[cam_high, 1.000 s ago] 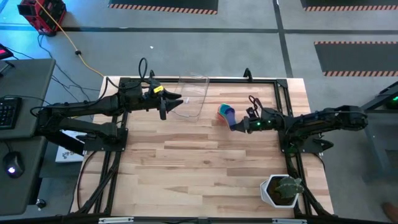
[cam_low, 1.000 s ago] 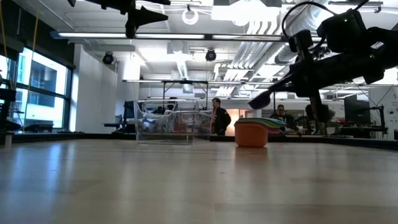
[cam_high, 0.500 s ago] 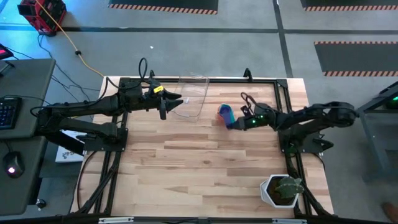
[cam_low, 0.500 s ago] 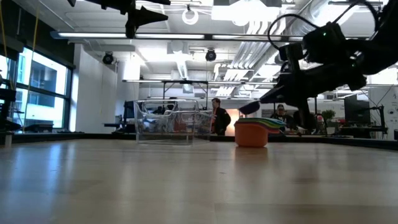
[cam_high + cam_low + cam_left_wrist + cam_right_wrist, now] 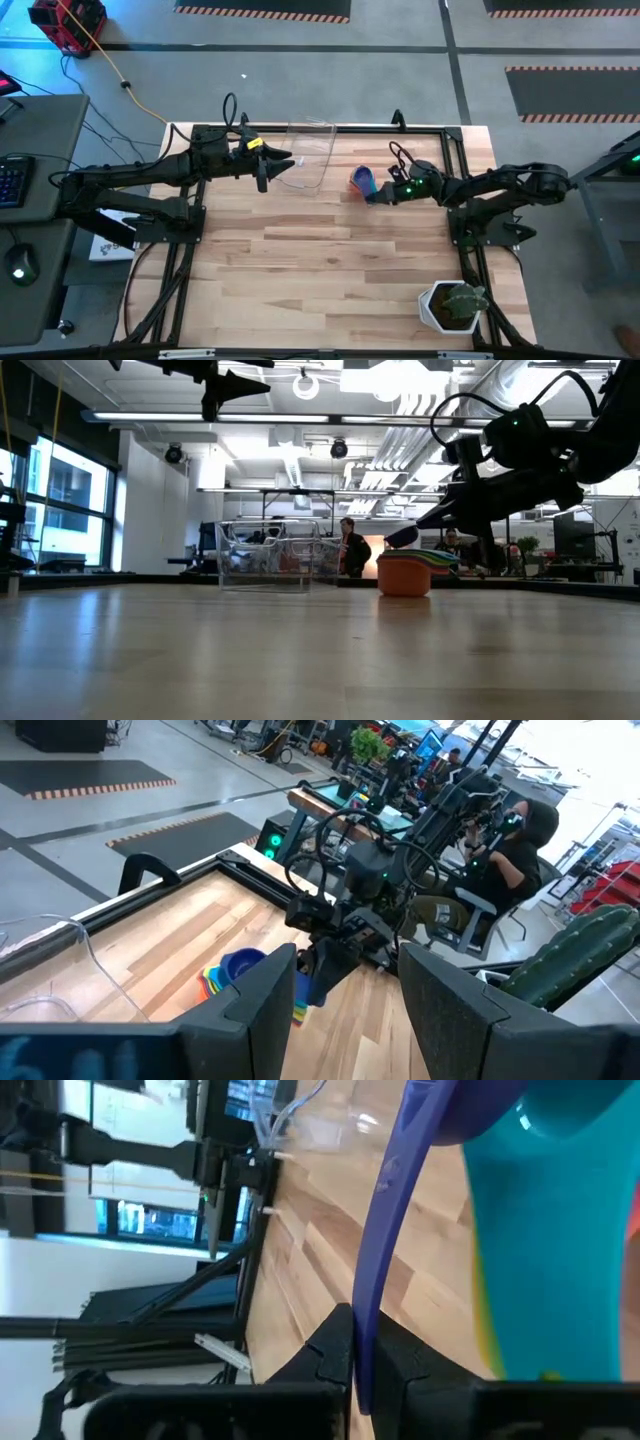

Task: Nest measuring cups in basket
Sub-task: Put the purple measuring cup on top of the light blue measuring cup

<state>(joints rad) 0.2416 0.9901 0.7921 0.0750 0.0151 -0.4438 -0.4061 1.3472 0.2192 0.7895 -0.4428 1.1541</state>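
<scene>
Hovering left gripper [image 5: 278, 164], jaws parted and empty, above the near edge of the clear basket [image 5: 312, 150]; nested measuring cups [image 5: 363, 181] on the tabletop [image 5: 320, 260] just right of it; right gripper [image 5: 373, 196] jaws pinching the blue cup's handle [image 5: 385, 1220].

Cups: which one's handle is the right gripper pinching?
The blue cup, top of the nested stack. Its thin handle runs between the right gripper's shut fingers; the teal cup below isn't gripped.
</scene>
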